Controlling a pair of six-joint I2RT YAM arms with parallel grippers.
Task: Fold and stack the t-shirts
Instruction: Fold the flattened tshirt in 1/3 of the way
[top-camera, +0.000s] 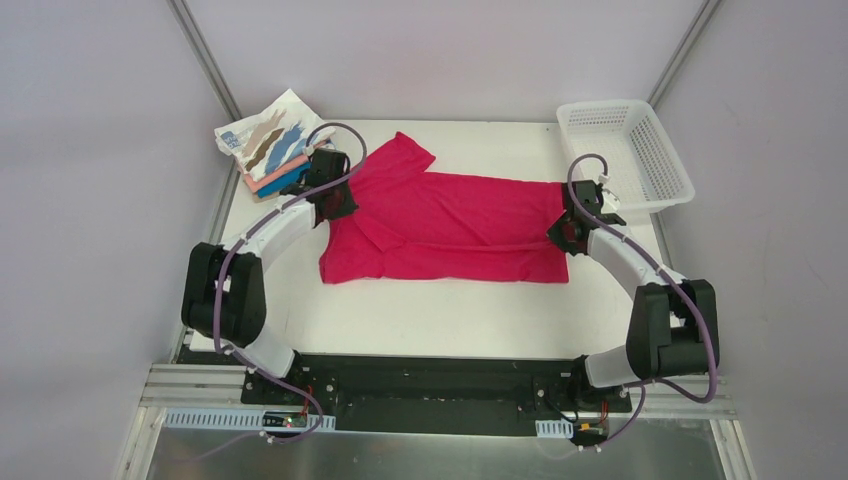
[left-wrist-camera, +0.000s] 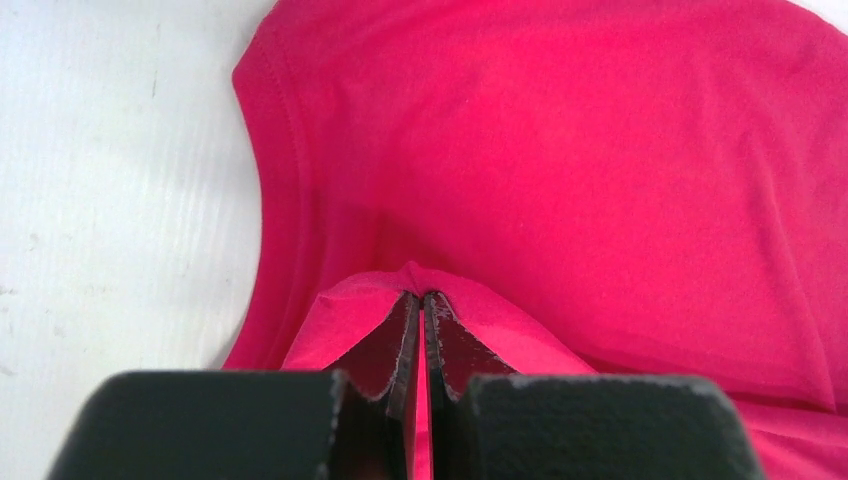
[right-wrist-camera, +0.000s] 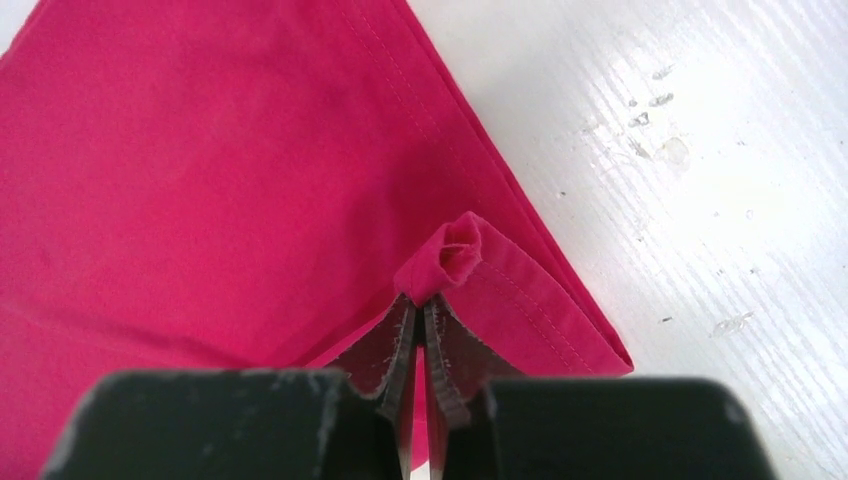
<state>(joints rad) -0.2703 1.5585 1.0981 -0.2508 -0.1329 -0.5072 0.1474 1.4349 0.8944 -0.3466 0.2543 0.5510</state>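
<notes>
The crimson-pink t-shirt (top-camera: 450, 225) lies spread across the middle of the table, one sleeve pointing to the far side. My left gripper (top-camera: 335, 200) is shut on a pinch of its cloth (left-wrist-camera: 420, 285) at the shirt's left end, near the neck. My right gripper (top-camera: 562, 232) is shut on a bunched bit of its hem (right-wrist-camera: 455, 255) at the shirt's right edge. A stack of folded shirts (top-camera: 268, 145) sits at the far left corner: the white one with tan and blue streaks on top, with salmon and blue edges showing below it.
A white plastic mesh basket (top-camera: 625, 155) stands at the far right, just behind my right gripper. Bare white table (top-camera: 440, 310) shows in front of the shirt. Grey walls enclose the table on both sides and at the back.
</notes>
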